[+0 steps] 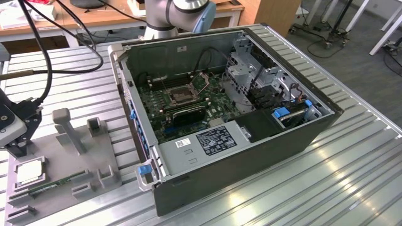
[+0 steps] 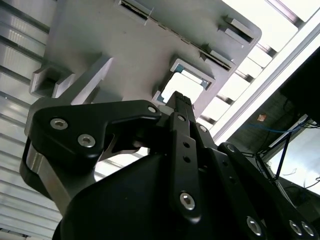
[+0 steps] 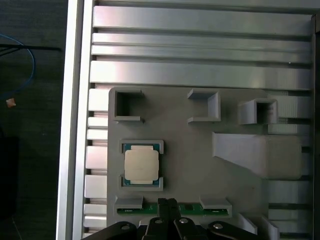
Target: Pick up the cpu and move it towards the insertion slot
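Hovering at the exterior view's left, the gripper point(image 1: 17, 148) is hanging near the cpu point(image 1: 28, 173), well apart from the insertion slot point(image 1: 180, 95); in the second wrist view its fingertips point(image 2: 181, 102) are pressing together, empty; in the first wrist view they are sitting just beside the seated cpu point(image 3: 141, 165).

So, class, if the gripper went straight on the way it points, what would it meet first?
Probably the grey holder, at or near the memory stick beside the cpu; the gripper hangs above it, and depth is unclear.
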Tool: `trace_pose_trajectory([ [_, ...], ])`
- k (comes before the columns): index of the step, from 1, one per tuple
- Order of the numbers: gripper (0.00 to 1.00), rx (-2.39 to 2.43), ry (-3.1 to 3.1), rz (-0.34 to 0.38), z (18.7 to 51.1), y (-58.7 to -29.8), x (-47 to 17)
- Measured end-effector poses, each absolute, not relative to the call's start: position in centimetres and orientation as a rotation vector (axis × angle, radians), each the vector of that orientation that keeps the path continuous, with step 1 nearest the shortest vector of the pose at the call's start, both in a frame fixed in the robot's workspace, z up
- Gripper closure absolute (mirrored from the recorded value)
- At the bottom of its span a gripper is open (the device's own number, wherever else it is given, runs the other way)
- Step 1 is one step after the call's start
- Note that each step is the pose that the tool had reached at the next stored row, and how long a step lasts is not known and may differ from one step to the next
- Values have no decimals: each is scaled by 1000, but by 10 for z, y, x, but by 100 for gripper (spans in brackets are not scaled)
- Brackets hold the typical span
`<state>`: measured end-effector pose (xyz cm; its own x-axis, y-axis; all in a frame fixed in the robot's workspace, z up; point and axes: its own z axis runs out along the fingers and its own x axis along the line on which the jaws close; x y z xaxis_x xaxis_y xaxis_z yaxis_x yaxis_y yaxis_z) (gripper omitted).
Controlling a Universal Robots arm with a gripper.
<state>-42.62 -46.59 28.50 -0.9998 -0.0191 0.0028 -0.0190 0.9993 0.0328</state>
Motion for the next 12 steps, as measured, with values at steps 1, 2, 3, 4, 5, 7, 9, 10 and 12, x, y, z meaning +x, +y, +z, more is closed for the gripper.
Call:
trace_pose_trajectory([
  [1, 89, 30, -3138, -51, 285, -466, -426],
  [2, 89, 30, -3138, -51, 285, -466, -426],
  [3, 89, 30, -3138, -51, 285, -466, -426],
  [4, 89, 30, -3138, -51, 285, -466, -426],
  [5, 89, 30, -3138, -51, 285, -466, -426],
  [7, 89, 30, -3138, -52, 284, -466, -426],
  [9, 89, 30, -3138, -52, 284, -466, -427],
  [10, 89, 30, -3138, -51, 284, -466, -428],
  [12, 89, 30, -3138, -51, 284, -466, -429],
])
